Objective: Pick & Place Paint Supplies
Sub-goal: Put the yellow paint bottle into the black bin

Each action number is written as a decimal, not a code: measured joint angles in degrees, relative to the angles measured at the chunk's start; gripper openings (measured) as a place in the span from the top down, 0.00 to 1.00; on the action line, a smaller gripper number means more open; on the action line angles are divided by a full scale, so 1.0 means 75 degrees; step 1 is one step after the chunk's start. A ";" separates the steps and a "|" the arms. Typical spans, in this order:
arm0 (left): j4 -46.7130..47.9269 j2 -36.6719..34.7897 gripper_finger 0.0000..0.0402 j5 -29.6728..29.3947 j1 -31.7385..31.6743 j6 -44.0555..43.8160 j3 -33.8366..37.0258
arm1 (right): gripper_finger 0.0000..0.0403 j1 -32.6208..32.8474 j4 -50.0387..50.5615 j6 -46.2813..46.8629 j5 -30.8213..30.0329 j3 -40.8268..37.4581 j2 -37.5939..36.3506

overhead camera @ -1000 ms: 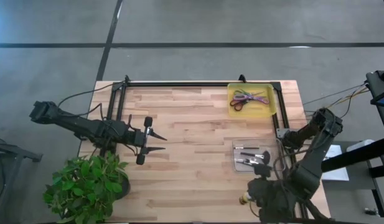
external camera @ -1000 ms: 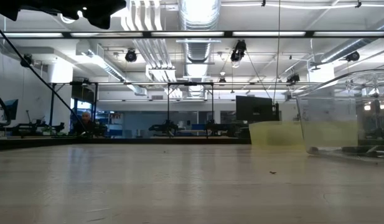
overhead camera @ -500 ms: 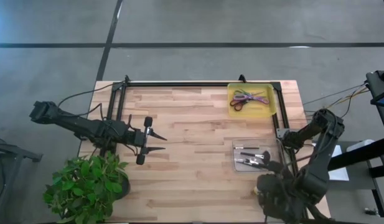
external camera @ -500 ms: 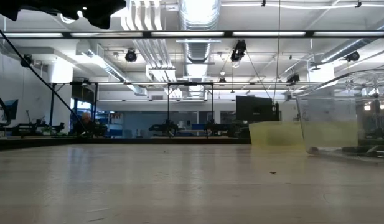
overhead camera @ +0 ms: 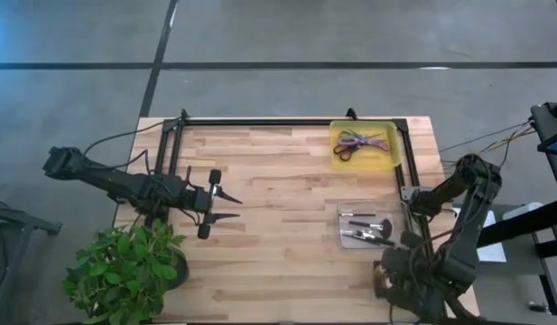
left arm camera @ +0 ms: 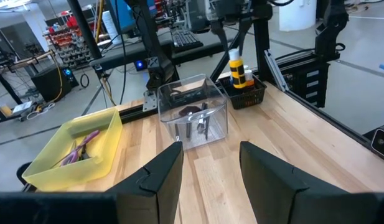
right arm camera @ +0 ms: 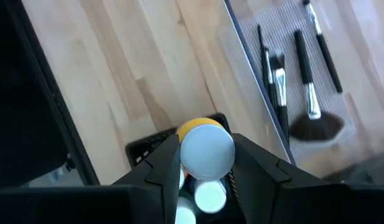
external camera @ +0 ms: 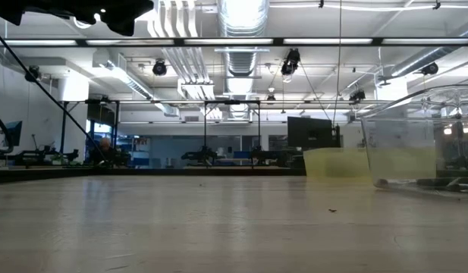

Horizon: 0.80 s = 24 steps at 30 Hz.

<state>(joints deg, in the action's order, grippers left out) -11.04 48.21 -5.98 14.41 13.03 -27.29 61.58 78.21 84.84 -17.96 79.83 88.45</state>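
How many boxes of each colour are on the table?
Yellow tray: 1
Clear box: 1
Black basket: 1
Total: 3

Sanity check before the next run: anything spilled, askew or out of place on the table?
Nothing stands out. Scissors lie in the yellow tray, brushes in the clear bin. The right end effector holds a yellow paint bottle over a black basket. The left end effector hangs open.
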 joint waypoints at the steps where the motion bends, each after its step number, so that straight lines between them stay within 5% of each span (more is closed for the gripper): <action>1: 0.0011 0.0000 0.59 0.0000 0.0000 0.0001 0.0000 | 0.72 0.0070 -0.0021 0.0155 0.0002 -0.0121 -0.0076; 24: 0.0022 0.0000 0.59 0.0000 0.0000 -0.0002 0.0000 | 0.72 0.0432 -0.1886 0.1028 0.0222 -0.2329 -0.0456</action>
<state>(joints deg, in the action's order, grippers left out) -10.87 48.21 -5.98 14.41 13.02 -27.29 64.82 64.06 92.55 -16.29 62.37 85.03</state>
